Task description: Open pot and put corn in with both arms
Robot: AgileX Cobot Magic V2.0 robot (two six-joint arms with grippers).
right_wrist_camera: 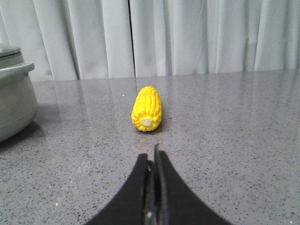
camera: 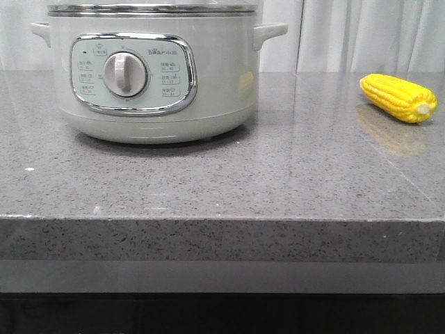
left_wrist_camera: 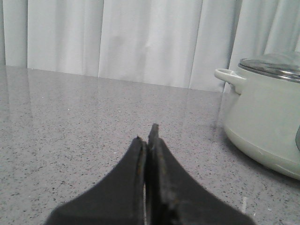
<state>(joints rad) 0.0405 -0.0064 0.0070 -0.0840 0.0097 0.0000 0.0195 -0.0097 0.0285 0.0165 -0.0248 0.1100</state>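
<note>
The pale grey-green pot (camera: 153, 76) stands at the left on the grey stone counter with its lid on, its dial panel facing me. It also shows in the left wrist view (left_wrist_camera: 267, 122) and at the edge of the right wrist view (right_wrist_camera: 14, 93). The yellow corn (camera: 398, 97) lies on the counter at the right, stub end toward me, and shows in the right wrist view (right_wrist_camera: 147, 109). My left gripper (left_wrist_camera: 146, 133) is shut and empty, low over the counter, apart from the pot. My right gripper (right_wrist_camera: 152, 152) is shut and empty, a short way before the corn. Neither arm shows in the front view.
The counter's front edge (camera: 222, 219) runs across the front view. White curtains (right_wrist_camera: 187, 37) hang behind the counter. Bare speckled counter (camera: 313, 167) lies between the pot and the corn.
</note>
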